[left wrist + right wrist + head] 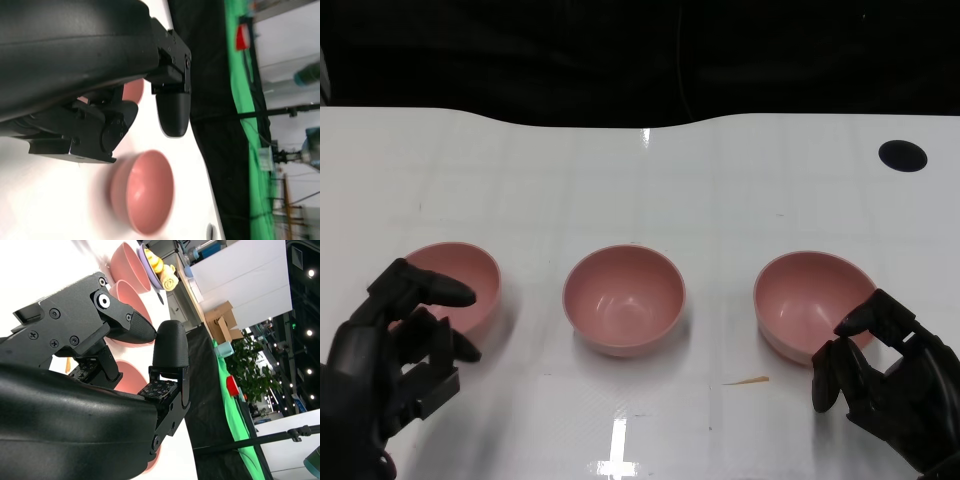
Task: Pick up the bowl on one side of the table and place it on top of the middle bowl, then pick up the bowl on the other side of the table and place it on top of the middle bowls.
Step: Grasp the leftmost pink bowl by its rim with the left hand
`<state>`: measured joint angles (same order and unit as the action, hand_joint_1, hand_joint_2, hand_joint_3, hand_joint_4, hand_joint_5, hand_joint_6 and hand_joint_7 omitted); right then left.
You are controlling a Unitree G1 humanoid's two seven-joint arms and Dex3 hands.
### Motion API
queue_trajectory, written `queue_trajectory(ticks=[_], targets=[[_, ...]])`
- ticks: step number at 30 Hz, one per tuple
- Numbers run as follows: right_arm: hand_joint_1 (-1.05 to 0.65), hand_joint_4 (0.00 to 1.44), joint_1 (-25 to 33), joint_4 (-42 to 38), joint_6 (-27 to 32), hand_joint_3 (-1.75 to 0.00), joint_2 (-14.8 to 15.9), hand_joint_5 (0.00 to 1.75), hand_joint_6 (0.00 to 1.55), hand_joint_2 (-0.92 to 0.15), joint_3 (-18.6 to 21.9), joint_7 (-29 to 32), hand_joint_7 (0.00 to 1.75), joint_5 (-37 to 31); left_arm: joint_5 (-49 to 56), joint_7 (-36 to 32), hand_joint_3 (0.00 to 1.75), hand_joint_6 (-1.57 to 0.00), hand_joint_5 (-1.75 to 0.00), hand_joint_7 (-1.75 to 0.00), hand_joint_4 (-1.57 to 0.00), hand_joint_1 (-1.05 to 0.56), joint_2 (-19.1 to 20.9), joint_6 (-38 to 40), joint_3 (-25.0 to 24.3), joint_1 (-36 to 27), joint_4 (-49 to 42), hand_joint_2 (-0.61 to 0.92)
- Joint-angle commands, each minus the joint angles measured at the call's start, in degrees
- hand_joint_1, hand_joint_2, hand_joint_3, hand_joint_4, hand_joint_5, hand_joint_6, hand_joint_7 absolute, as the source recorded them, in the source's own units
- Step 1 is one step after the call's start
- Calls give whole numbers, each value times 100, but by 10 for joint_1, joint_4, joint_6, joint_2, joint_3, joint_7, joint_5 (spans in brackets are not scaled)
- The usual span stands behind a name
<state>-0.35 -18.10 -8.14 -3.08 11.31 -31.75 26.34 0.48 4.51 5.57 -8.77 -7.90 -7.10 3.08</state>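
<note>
Head view, three bowls (624,298) upright in a row, left hand's fingers (432,288) apart, right hand's fingertips together, both empty.

What I see around my work

A white table (640,170) stretches before me, with a round black spot (902,155) near its far right corner and a thin tan streak (748,381) lying on its near side. Beyond the table edge, green cloth (247,440), cardboard boxes (222,317) and a leafy plant (250,365) stand in the room.
</note>
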Motion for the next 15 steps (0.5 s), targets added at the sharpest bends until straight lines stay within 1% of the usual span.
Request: queue_trajectory(ticks=[1,3,5,6,7,9,12,15], targets=[[-7,96,6,8,-4,-105,3,175,70,-57,1,4,165,1,91,-55,34,-52,-107,-76,-48,-8,17,-78,14,-12,-12,92],[-7,96,6,9,-3,-105,4,175,70,-57,1,5,165,0,139,-81,25,-55,-97,-65,-49,-15,22,-95,20,-15,-10,92],[-7,96,6,10,1,-105,4,175,70,-57,1,6,165,1,207,-110,17,-65,-68,-39,-55,-26,31,-85,28,-23,11,92],[-7,96,7,12,4,-105,4,175,70,-57,1,7,165,1,273,-134,12,-70,-53,-27,-59,-31,43,-69,34,-27,26,91],[-7,96,8,13,6,-105,4,175,70,-57,0,7,165,2,331,-150,7,-74,-38,-18,-64,-37,55,-51,40,-29,40,91],[-7,95,6,10,6,-106,6,175,69,-58,0,1,164,5,418,-179,2,-79,-20,-7,-70,-49,74,-27,48,-28,54,87],[-7,95,2,2,-2,-106,3,175,69,-58,2,-2,165,6,489,-187,0,-80,-11,-3,-74,-61,92,10,61,-22,65,81],[-5,96,4,9,7,-107,1,175,69,-58,1,9,165,4,538,-178,0,-78,-7,-1,-74,-67,113,43,79,-12,66,79]])
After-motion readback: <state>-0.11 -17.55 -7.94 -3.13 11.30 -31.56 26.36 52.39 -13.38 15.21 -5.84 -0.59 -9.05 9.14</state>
